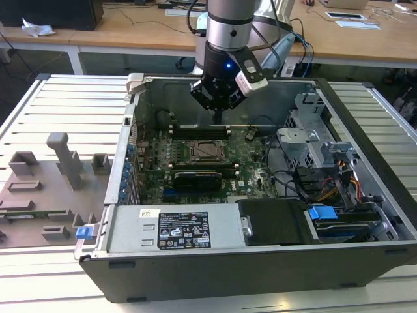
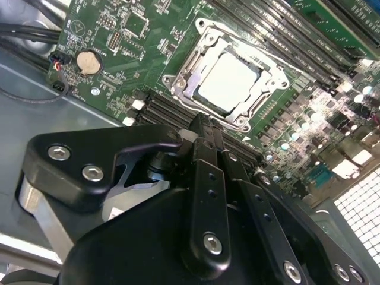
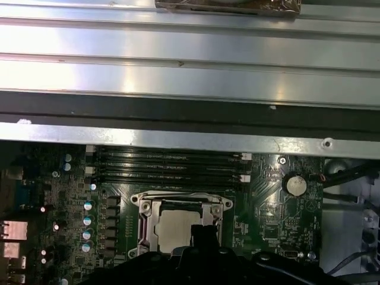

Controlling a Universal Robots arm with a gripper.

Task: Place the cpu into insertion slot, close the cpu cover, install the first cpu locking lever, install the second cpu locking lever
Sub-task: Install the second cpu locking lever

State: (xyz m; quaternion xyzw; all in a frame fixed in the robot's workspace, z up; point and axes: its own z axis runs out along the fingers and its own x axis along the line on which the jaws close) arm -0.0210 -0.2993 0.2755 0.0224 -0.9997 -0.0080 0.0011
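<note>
**Claw Position Over the Seated Chip**

While the arm hangs inside the open computer case, the claw sits just above the circuit board, beside the memory slots and a short way off the socket.

1. Governing relation. In the exterior view, the socket lies nearer the camera than the claw tip and lower, with the memory slots between the two. In the second wrist view, the fingertips end just short of the socket frame's near edge, so the socket lies straight ahead along the line of the fingers.

2. Claw state. The second wrist view shows the two fingers pressed together with no gap and nothing between them. The claw is closed and empty.

3. Chip location. The chip lies flat inside the socket, its pale metal top facing up. It also appears in the first wrist view, just beyond the dark fingertip.

4. Cover. The silver frame plate appears to lie down around the chip, with the chip's top visible through its square cut-out.

5. Levers. Whether either locking lever is latched cannot be judged from these views.

6. Surroundings. A round coin battery sits on the board well to one side of the socket, apart from the claw.
</note>
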